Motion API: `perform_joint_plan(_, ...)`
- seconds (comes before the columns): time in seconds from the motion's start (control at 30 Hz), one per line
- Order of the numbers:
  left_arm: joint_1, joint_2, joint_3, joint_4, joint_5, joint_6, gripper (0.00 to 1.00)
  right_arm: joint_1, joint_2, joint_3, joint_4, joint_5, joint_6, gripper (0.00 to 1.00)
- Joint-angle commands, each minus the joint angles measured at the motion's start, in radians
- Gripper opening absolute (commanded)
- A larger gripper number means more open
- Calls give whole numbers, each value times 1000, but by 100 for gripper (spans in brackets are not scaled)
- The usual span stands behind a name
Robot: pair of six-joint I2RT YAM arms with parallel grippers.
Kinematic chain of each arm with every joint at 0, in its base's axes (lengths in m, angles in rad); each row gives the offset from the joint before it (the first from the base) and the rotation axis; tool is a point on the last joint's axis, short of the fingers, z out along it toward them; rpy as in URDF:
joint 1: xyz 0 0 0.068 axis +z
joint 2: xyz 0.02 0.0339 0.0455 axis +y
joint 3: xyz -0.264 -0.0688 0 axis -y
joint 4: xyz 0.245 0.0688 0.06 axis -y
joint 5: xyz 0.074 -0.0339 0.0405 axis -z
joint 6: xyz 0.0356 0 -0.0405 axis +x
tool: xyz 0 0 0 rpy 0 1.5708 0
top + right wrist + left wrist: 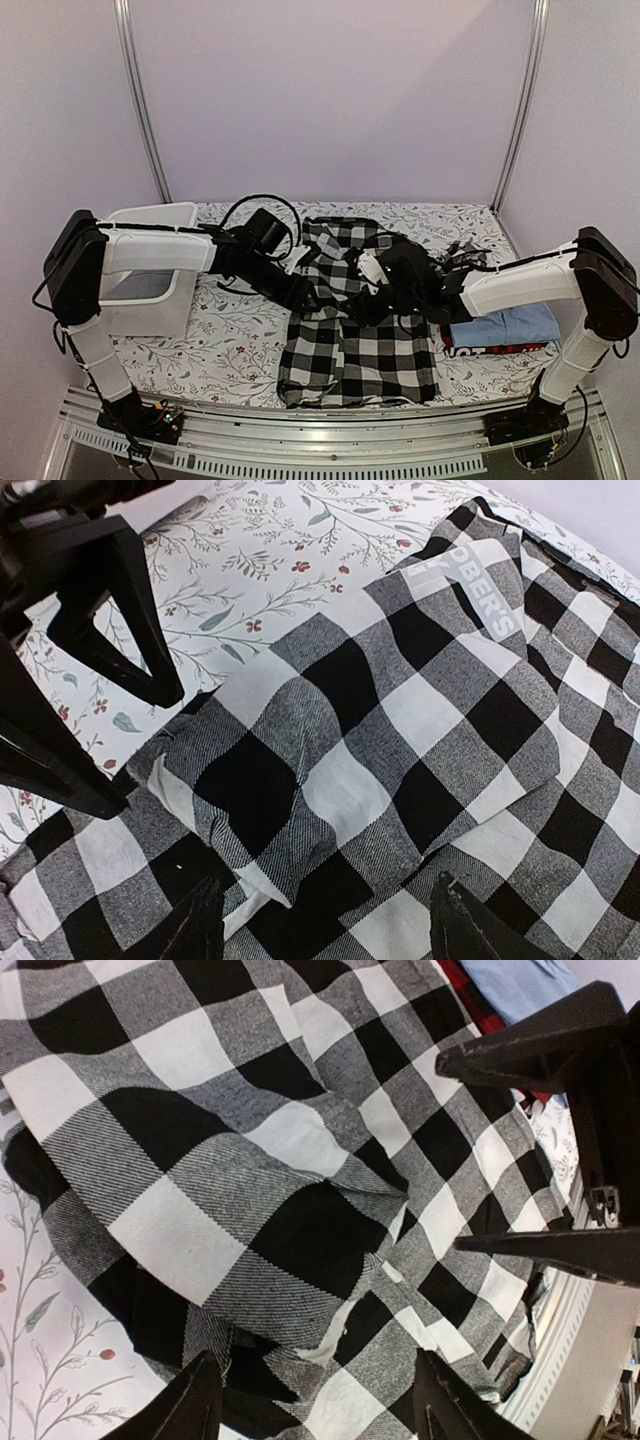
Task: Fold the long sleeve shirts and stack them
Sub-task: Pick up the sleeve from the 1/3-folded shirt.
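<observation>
Left gripper (pixel 322 298) with its 2 fingers spread well apart, clamped on nothing, low over the middle of the checked shirt (pixel 355 355). Same spread from the left wrist: 2 dark fingertips (pixel 195 1405) at the bottom edge, rumpled check filling the gap between them. Touching the cloth or just above it: cannot tell.

Right gripper (pixel 372 295) likewise parted, with nothing pinched. Reaches in from the right and faces the left gripper across the shirt, near it but apart. From the right wrist, hangs over a folded-over flap of the check, with the left gripper's fingers (pixel 130 640) standing at the flap's left edge, beside the floral table cover (pixel 280 560).

Checked shirt spread in the middle of the table on that cover. Lower part flat toward the near edge, upper part creased and doubled under the 2 grippers, with 1 bunched piece trailing toward the far right. White lettering (pixel 490 600) on a band at the far end of the flap, only partly readable.

Light blue shirt (pixel 505 325) folded at the right, under the right arm, lying on top of the red-and-black shirt (pixel 490 349). Only a thin edge of the red-and-black shirt in view. Both just beside the checked shirt's right edge.

White tub (pixel 150 270) at the far left, behind the left arm, apart from the shirts.
</observation>
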Motion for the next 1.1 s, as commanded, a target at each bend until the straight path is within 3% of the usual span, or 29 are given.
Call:
perform_joint_plan(0.0,-29,26,14,3,-55,3,64,43,80,30,34,110,-71,67)
perform_joint_plan(0.2,-39,44,20,5,-53,11,63,55,115,42,43,125,-80,64)
perform_joint_plan(0.37,-43,81,32,13,-54,8,49,56,149,67,38,140,-92,58)
perform_joint_plan(0.47,-45,91,45,12,-40,7,34,56,170,90,26,145,-101,48)
perform_joint_plan(0.6,-45,72,51,-5,-17,11,14,56,177,117,-9,148,-133,21)
perform_joint_plan(0.7,-45,51,77,-42,16,15,5,55,159,144,-58,129,-153,7)
perform_joint_plan(0.8,-43,41,109,-71,109,13,5,50,137,187,-131,74,-169,0)
perform_joint_plan(1.07,46,76,177,-76,278,-68,13,-98,117,304,-275,-252,-166,0)
